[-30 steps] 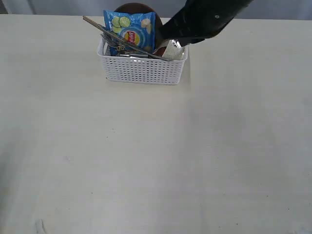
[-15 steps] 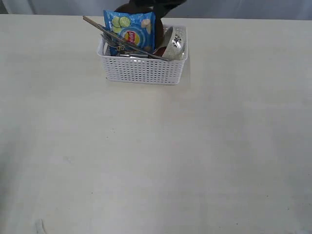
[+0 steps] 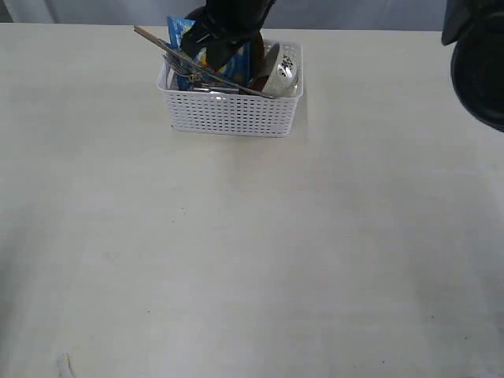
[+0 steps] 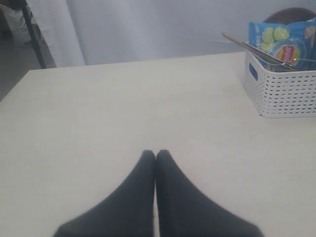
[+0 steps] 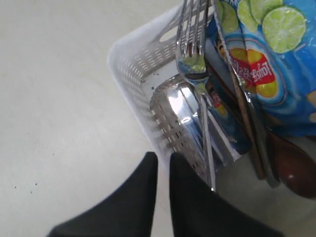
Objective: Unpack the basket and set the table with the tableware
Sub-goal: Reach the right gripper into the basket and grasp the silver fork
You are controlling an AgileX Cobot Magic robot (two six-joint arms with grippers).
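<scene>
White basket (image 3: 228, 114), packed with tableware (image 5: 193, 29), sits near one edge of the desk (image 3: 252, 260), and your right pincer (image 5: 163, 158), barely parted and empty, hovers at its rim, so closing here could nip lattice and drag everything.

right arm (image 3: 232, 20): a sec ago it hung over the right end of the basket (image 3: 228, 114). Then it pulled back behind the chip bag (image 3: 177, 35), and now it's dropped in front of the bag, around the basket's middle.
chip bag: the whole front was showing before. Now the arm covers most of it, so you only get the left edge and a scrap under the arm.
bowl (image 3: 283, 67): mostly buried under the arm a sec ago, now in plain sight at the basket's right end.
right edge of the exterior view: a big dark bulk (image 3: 476, 67) has popped in up top, and it wasn't there before.
</scene>
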